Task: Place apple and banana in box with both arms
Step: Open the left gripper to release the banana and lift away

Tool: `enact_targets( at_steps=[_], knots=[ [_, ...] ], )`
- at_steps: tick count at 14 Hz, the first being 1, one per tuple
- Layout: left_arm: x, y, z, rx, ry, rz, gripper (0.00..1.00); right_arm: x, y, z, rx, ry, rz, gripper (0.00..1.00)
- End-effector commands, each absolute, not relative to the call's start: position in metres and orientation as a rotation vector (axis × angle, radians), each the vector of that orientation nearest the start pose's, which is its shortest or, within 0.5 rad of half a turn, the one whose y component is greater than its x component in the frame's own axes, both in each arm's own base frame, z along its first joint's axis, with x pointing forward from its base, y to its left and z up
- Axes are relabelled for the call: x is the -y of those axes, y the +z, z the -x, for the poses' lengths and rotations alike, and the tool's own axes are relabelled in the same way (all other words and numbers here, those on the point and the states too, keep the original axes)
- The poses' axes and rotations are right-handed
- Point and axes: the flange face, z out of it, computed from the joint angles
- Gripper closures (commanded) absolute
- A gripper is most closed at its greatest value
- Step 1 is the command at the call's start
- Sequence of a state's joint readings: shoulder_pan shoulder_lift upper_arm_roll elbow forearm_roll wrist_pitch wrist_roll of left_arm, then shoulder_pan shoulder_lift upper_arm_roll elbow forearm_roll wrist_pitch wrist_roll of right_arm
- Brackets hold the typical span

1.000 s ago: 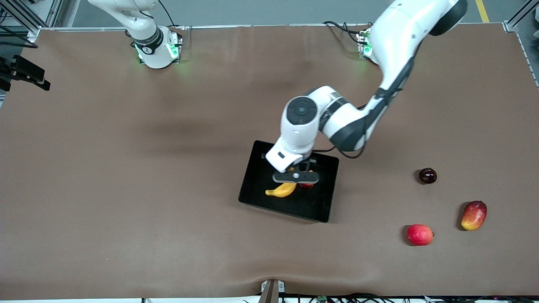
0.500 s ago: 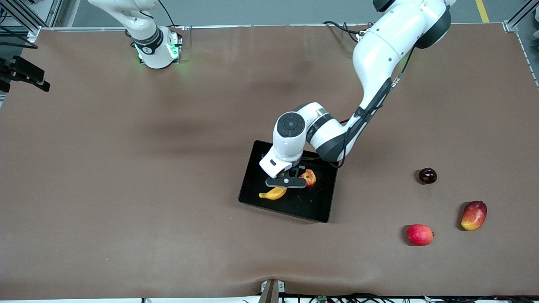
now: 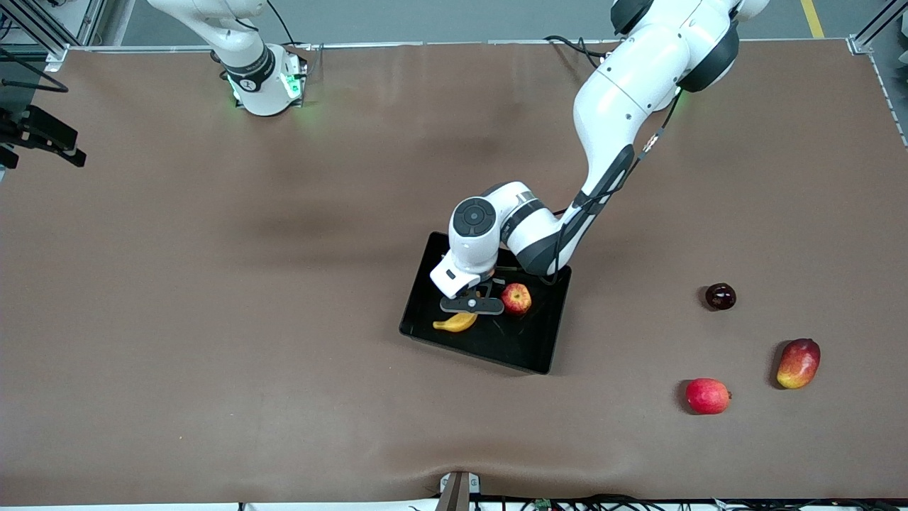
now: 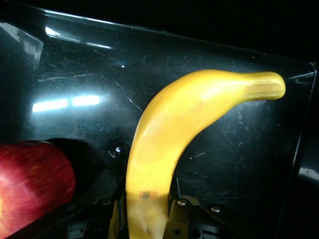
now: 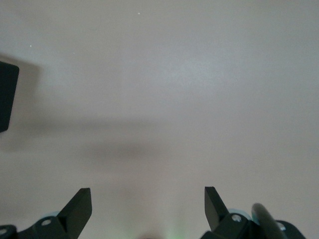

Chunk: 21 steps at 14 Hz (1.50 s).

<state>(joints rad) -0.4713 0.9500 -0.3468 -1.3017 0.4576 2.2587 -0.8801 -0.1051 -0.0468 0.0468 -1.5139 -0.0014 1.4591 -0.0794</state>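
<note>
While the left arm's black two-finger gripper (image 3: 472, 306) reaches down into the shallow glossy black plastic box (image 3: 528, 353) near the table's middle, its jaws clamp the curved yellow banana (image 3: 456, 323), low over the floor. Beside it lies the small round red apple with yellowish streaks (image 3: 516, 298). Bare floor shows along the box's front wall. Over bare brown table, the waiting right gripper (image 5: 148, 206) holds its jaws wide apart.

No readable text, label, brand or number shows on anything.
</note>
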Motion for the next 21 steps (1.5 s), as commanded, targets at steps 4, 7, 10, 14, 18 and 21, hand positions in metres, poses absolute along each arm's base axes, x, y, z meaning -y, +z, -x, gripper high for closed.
enact_targets(
  at_steps=[4,7,10,14,18,21],
  knots=[
    [0.492,0.233,-0.581,-0.068,-0.257,3.139,0.0,0.015,0.66,-0.536,0.074,-0.025,3.154,0.0],
    [0.466,0.31,-0.597,0.004,-0.284,3.09,0.0,0.017,0.654,-0.542,0.071,-0.027,3.163,0.0],
    [0.405,0.409,-0.618,0.149,-0.322,3.052,0.0,0.013,0.654,-0.543,0.059,-0.04,3.166,0.0],
    [0.331,0.479,-0.625,0.273,-0.28,3.003,0.0,0.013,0.647,-0.546,0.048,-0.013,3.18,0.0],
    [0.231,0.55,-0.633,0.207,-0.214,3.019,0.0,0.016,0.644,-0.56,0.054,-0.099,3.215,0.0],
    [0.185,0.596,-0.615,0.209,-0.159,3.056,0.0,0.018,0.637,-0.575,0.053,-0.161,3.211,0.0]
  ],
)
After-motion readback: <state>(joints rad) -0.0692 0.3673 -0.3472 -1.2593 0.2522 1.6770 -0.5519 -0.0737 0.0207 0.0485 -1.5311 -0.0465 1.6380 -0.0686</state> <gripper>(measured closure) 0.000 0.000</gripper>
